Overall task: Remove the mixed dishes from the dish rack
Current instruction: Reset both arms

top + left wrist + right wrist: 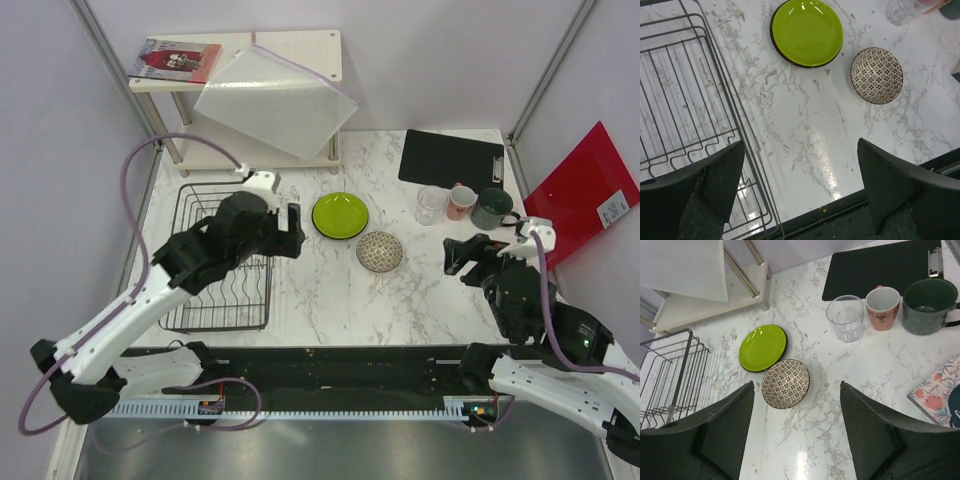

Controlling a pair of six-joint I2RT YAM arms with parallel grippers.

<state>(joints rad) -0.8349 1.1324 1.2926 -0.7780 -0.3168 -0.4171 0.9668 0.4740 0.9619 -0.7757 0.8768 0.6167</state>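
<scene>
Standing at left of marble table [320,290]: black wire dish rack [222,265], middle hiding under left arm in top view, visible wires showing only marble beneath.
Hovering over rack's right edge: left gripper [800,150], jaws gaping, clasping nothing.
Hovering right of bowl: right gripper [797,390], jaws apart, likewise bare.
Lying flat mid-table: glossy round lime-green plate [340,215].
Sitting upright just beside: patterned brown bowl [379,251].
Standing together far right: dark mug [491,208], inside hard to make out; clear glass [431,205]; pink cup [461,201].

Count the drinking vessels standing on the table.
3, in a row by the black clipboard at the far right: clear glass on the left, pink cup in the middle, dark mug on the right. None looks hidden.
</scene>
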